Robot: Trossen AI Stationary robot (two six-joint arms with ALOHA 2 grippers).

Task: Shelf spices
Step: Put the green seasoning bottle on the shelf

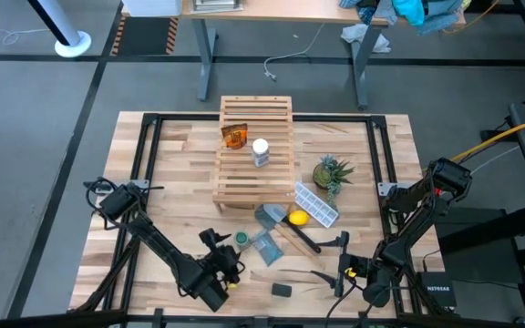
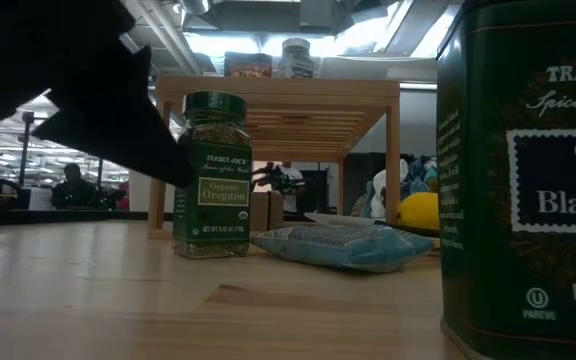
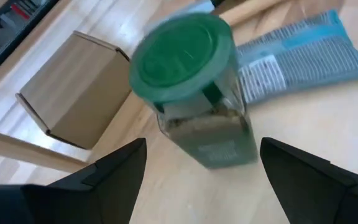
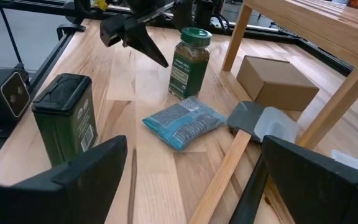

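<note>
Shelf (image 1: 254, 150) sits center-far on bench (image 1: 171, 173), long axis running near-far, w/ white-capped bottle (image 1: 261, 151) and orange-brown pouch (image 1: 234, 137) on top. Green-lidded jar (image 2: 211, 176) stands upright on bench just near of shelf, lid up, beside blue packet (image 4: 182, 121). Left gripper (image 3: 197, 165) hovers right at it, fingers (image 3: 114, 177) wide apart either side, not touching. Dark green tin (image 4: 64, 124) upright, near edge. Right gripper (image 4: 185, 180) near-right, fingers spread, holding nothing.

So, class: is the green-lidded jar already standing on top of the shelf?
No, the green-lidded jar stands on the table beside the shelf.
</note>
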